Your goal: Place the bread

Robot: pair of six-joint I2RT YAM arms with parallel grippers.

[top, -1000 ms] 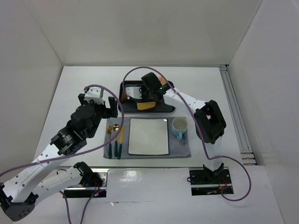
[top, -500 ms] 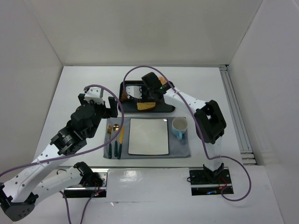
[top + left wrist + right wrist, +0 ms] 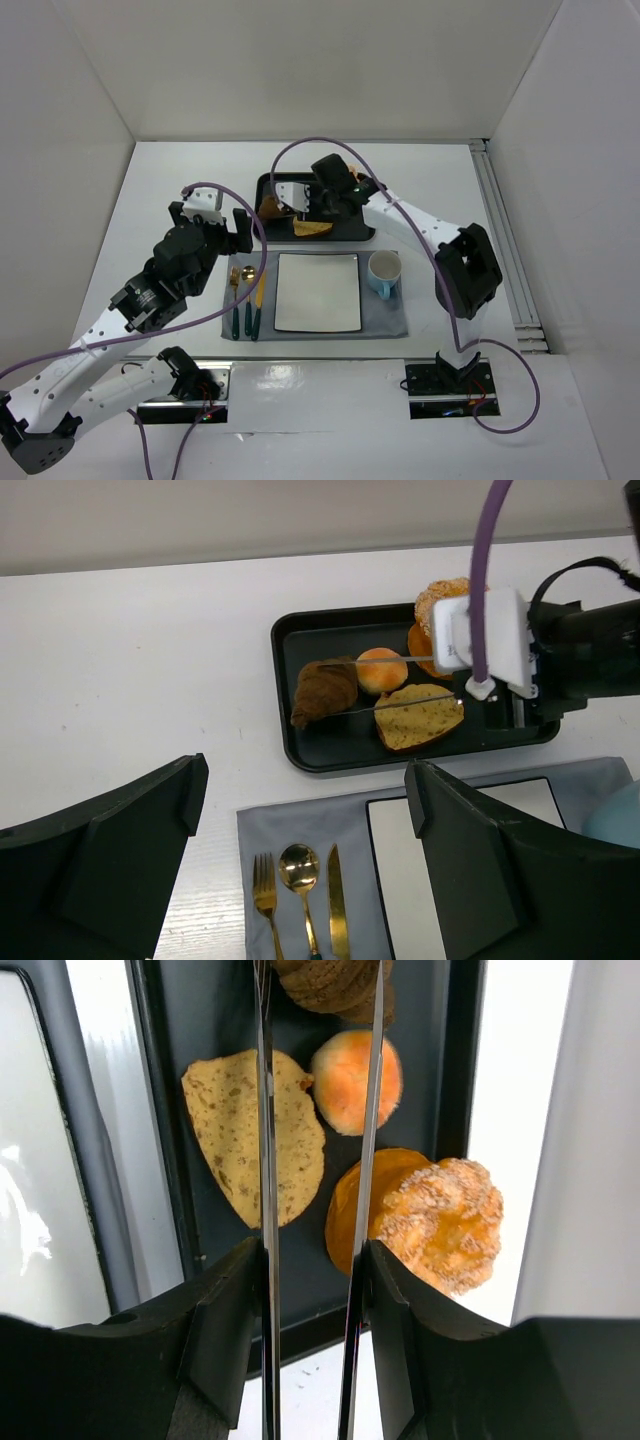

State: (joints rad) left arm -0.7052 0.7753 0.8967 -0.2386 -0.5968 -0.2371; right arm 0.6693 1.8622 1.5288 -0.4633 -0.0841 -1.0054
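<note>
Right wrist: right end effector (image 3: 318,972), about half open, pinches the bread (image 3: 328,988).

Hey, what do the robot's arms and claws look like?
The left arm and right arm have white links with black joints, each trailing a purple cable. The left claw has broad black fingers; the right claw has long thin metal blades on black mounts.

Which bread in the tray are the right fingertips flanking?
The dark brown ridged croissant; the fingers merely extend over the orange bun and tan slice, and the sugared ring lies aside.
</note>
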